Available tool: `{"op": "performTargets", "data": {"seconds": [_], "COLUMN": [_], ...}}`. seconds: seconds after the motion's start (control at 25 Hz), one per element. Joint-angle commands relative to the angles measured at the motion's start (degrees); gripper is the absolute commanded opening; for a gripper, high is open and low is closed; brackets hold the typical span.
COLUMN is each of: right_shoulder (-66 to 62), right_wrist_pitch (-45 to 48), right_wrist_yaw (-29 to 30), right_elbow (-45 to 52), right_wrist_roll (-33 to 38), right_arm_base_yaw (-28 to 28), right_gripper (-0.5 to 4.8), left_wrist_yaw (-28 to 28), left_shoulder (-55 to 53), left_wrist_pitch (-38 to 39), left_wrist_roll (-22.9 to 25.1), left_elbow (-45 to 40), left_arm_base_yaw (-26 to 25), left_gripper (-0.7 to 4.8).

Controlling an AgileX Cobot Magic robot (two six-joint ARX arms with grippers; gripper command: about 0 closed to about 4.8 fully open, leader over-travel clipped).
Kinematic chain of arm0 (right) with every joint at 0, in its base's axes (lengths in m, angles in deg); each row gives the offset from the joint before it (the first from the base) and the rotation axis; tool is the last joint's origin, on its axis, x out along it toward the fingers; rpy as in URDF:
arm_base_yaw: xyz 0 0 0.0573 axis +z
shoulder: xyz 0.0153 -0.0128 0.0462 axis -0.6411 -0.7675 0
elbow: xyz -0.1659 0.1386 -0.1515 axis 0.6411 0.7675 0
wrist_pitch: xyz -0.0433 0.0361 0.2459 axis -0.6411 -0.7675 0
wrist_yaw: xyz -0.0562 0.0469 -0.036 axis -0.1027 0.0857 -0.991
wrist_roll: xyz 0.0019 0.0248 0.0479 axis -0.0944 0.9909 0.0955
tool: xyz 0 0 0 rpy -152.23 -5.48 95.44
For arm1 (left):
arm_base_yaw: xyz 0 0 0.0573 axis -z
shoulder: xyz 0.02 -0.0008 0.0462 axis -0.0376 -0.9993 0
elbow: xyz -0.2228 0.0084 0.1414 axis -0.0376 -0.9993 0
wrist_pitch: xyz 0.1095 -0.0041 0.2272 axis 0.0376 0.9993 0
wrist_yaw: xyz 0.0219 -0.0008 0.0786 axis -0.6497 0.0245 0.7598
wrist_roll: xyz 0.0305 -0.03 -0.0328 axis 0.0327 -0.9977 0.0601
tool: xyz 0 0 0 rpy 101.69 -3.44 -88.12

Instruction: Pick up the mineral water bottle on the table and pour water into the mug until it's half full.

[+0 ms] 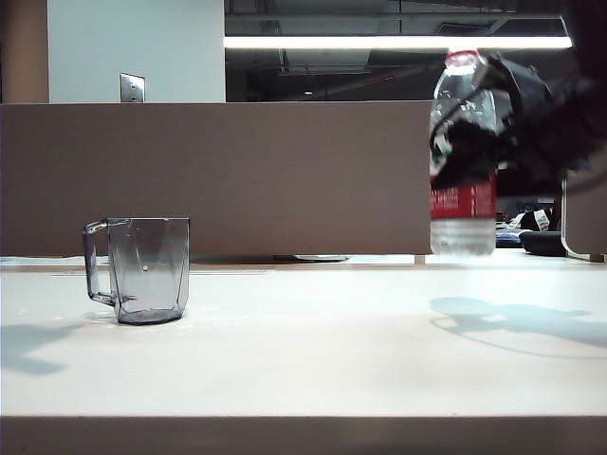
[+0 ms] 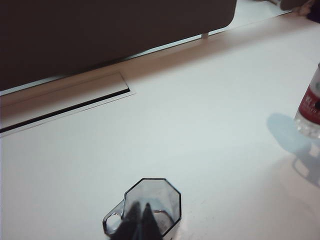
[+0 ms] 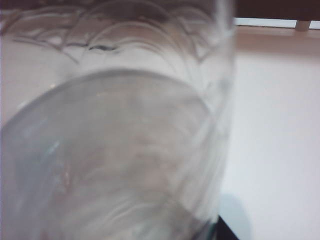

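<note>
Smooth white counter (image 1: 313, 351) with a dark front edge fills the foreground, matt and bare apart from soft shadows. Toward its left stands the mug (image 1: 147, 268), smoky-grey transparent plastic or glass, faceted, with a squarish handle on its left and a thick base; it looks empty. From the left wrist view the mug's (image 2: 150, 205) rim is an octagon, and the left claw (image 2: 141, 221) hangs just above it, two dark fingertips pressed together, clenched on nothing.

Farther back on the right, the mineral water bottle (image 1: 463, 156) is upright and lifted clear of the counter, its shadow lying beneath it. It is clear ribbed plastic with a red neck ring and a red-and-white label, water showing below the label. The black right claw (image 1: 474, 142) is wrapped around its upper body, grasping it; its wrist camera is filled by the bottle's blurred, curved wall (image 3: 115, 140). Behind runs a brown partition panel (image 1: 218, 175).
</note>
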Motion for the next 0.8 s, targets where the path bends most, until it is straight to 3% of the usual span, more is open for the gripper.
{"op": "performTargets", "data": {"seconds": [0.04, 0.16, 0.28, 0.48, 0.68, 0.8], "right_shoulder": [0.7, 0.59, 0.59, 0.57, -3.37, -6.4], "right_wrist_pitch": [-16.39, -28.33, -32.02, -33.62, -43.21, -44.78], "right_wrist_yaw": [0.13, -5.46, -12.04, -18.23, -28.09, -30.67], "right_elbow": [-9.14, -17.92, -22.99, -26.45, -34.14, -37.09], "right_wrist_roll": [-3.32, -11.08, -18.99, -23.17, -28.96, -30.23], "right_arm_base_yaw": [1.18, 4.02, 7.63, 12.24, 19.67, 22.86], "right_gripper": [3.14, 3.14, 3.14, 3.14, 3.14, 3.14], "left_wrist_yaw": [0.28, 1.55, 1.53, 0.9, -0.68, -1.53], "left_shoulder": [0.11, 0.09, 0.09, 0.42, 0.31, 0.13], "left_wrist_pitch": [2.03, 6.45, 11.34, 11.67, 13.79, 16.2], "left_wrist_roll": [1.53, 4.15, 6.32, 6.49, 6.4, 6.43], "left_elbow": [1.51, 3.5, 5.57, 6.99, 8.98, 8.96], "left_arm_base_yaw": [-0.07, -0.07, -0.09, -0.07, -0.09, -0.11], "left_gripper": [-0.05, -0.05, -0.05, -0.05, -0.05, -0.05]}}
